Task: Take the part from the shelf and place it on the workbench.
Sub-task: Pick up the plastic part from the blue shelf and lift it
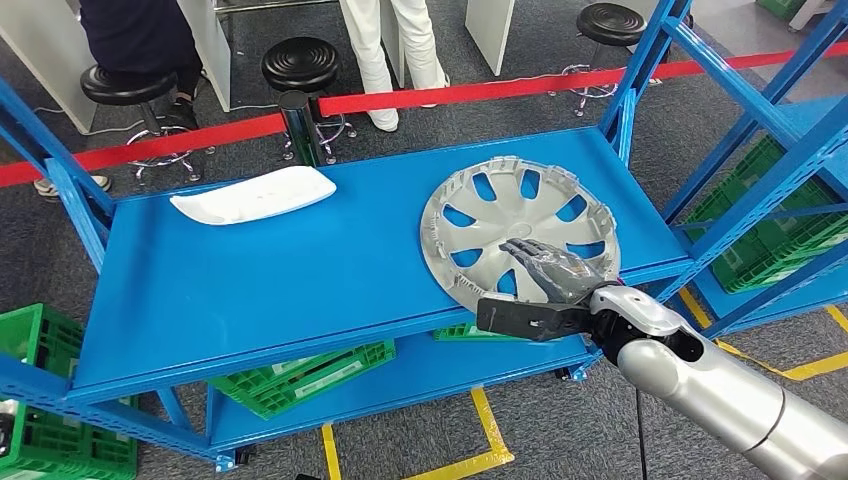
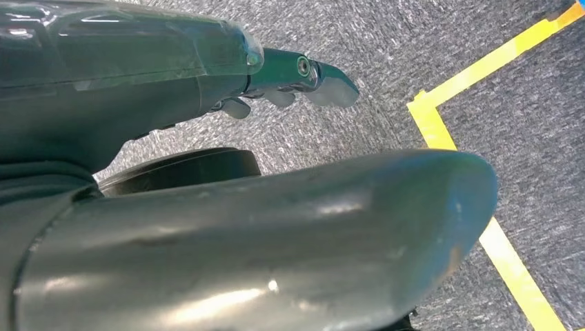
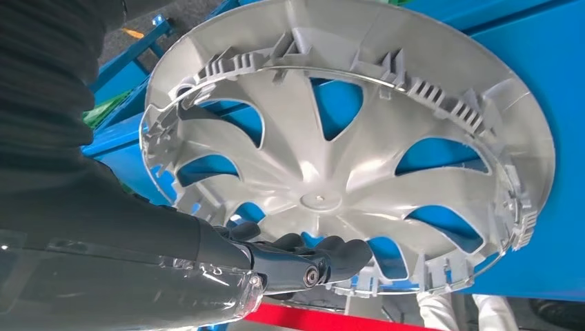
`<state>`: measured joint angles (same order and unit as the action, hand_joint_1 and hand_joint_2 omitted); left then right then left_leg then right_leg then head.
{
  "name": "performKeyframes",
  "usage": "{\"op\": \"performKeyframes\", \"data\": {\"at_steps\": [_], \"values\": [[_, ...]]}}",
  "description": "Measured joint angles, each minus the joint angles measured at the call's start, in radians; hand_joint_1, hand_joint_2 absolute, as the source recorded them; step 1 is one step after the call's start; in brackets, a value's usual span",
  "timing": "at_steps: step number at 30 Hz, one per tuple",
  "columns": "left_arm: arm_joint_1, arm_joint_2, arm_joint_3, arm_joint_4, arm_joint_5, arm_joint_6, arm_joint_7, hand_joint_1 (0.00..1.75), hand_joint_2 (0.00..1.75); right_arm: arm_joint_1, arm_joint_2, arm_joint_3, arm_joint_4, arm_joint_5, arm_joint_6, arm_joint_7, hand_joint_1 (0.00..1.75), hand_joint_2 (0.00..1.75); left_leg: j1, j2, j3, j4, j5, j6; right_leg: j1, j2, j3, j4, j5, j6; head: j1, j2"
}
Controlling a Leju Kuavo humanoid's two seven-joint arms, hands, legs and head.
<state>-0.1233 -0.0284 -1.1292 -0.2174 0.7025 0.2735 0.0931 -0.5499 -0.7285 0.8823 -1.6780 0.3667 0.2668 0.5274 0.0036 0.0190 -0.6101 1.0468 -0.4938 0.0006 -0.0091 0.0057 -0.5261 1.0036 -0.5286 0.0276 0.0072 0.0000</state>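
R hand (image 1: pixel 548 268) over hubcap (image 1: pixel 520 225) near rim, fingertips visible on top, L hand (image 2: pixel 290 79) unclear

You're looking at a blue metal shelf (image 1: pixel 300 290) with a flat top deck. Directly on it: a silver wheel cover (image 1: pixel 520 225), inner side up, at the right, its near rim reaching the front edge; a white curved panel (image 1: pixel 255 195) near the back left, well apart from it.
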Motion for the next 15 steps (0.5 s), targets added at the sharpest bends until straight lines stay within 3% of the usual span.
{"op": "performKeyframes", "data": {"at_steps": [15], "values": [[0.0, -0.006, 0.0, 0.0, 0.014, 0.001, -0.001, 0.0, 0.0, -0.037, -0.007, 0.042, 0.093, -0.016, 0.039, 0.029, 0.0, 1.75, 0.0, -0.01, 0.0, 0.0, 0.0, 0.0, 0.0, -0.003, 0.0, 0.0, 0.0, 0.0, 0.0, 0.0]]}}
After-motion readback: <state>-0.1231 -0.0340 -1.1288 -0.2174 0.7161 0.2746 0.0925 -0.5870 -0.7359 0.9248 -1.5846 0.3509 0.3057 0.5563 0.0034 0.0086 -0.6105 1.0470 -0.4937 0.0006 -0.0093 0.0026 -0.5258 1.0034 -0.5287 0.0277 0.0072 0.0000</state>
